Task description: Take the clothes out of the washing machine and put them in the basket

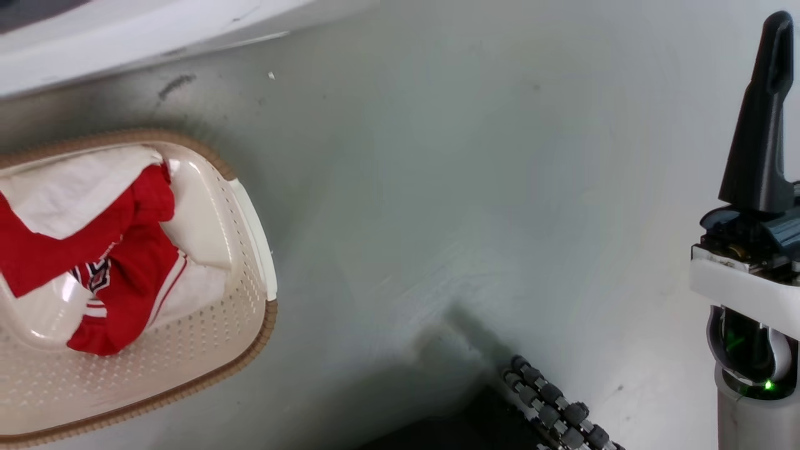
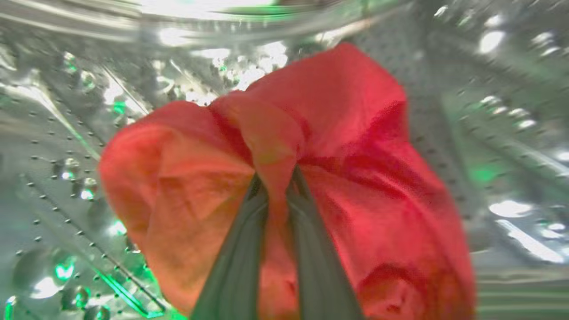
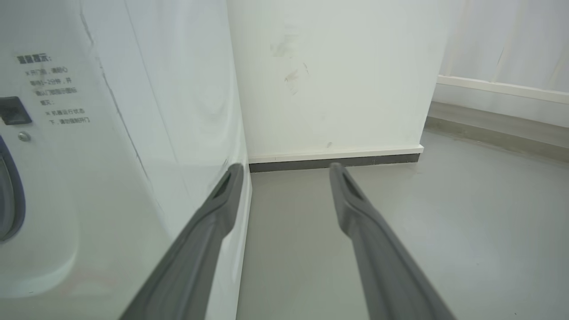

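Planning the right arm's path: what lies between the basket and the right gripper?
In the head view, bare grey floor lies between the basket and the right gripper.

Right hand (image 3: 285, 168), 2 long dark fingers (image 3: 369, 231), white wrist (image 1: 737, 290) (green light (image 1: 767, 385))

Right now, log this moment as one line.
left pincer: shut on red cloth inside drum | right pincer: open, empty, beside washing machine | basket: holds red jersey, white cloth

Matt cloth clothes (image 2: 355, 178); glossy perforated steel drum (image 2: 58, 133).
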Controlling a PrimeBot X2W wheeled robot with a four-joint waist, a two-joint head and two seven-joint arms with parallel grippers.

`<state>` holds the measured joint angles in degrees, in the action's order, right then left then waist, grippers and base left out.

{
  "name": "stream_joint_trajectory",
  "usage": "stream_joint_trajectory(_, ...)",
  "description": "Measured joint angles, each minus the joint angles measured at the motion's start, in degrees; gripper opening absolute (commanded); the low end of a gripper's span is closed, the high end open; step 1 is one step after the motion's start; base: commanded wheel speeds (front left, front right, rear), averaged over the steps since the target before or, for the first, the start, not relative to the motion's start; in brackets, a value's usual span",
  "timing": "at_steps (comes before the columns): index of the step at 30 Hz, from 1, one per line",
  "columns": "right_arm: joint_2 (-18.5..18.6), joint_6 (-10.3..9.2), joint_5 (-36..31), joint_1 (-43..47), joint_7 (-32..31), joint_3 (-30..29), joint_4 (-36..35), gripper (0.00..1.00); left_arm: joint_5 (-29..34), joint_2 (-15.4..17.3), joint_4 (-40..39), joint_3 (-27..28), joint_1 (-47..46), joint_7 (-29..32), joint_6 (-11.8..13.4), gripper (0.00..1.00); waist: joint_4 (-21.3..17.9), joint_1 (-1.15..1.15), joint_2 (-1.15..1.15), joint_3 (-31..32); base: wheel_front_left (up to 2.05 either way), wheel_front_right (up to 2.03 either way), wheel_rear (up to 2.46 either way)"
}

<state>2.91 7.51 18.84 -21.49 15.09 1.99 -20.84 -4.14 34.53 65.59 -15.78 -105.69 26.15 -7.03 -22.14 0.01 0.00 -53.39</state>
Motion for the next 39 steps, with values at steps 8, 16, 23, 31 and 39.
stream_joint_trajectory(8,-0.02,0.0,-3.13,0.88,0.0,0.57,1.78,1.0,-3.81,-2.88,2.42,0.07,9.22,-11.26,-0.32,0.0,1.65,0.0,0.0,6.98,0.0,0.0,0.0)
stream_joint_trajectory(16,-0.02,0.0,-5.44,3.09,0.0,1.01,3.5,1.0,-9.54,-6.04,3.12,-2.66,21.44,-20.45,-0.38,0.0,3.86,0.0,0.0,14.52,0.0,0.0,0.0)
stream_joint_trajectory(23,-0.01,0.0,-7.82,6.38,0.0,0.84,5.1,1.0,-15.75,-7.86,2.93,-3.66,32.64,-28.24,-0.37,0.0,5.85,-0.01,0.0,21.1,0.0,0.0,0.0)
stream_joint_trajectory(31,-0.03,0.0,-9.85,10.71,0.0,2.26,6.58,1.0,-20.89,-8.83,-0.52,-4.81,46.76,-38.09,-0.38,0.0,7.74,-0.01,0.0,29.62,0.0,0.0,0.0)
stream_joint_trajectory(39,-0.02,0.0,-11.89,14.41,0.0,2.08,7.5,1.0,-22.26,-9.33,-8.4,-6.56,57.61,-40.65,0.07,0.0,9.86,-0.01,0.0,36.84,0.0,0.0,0.0)
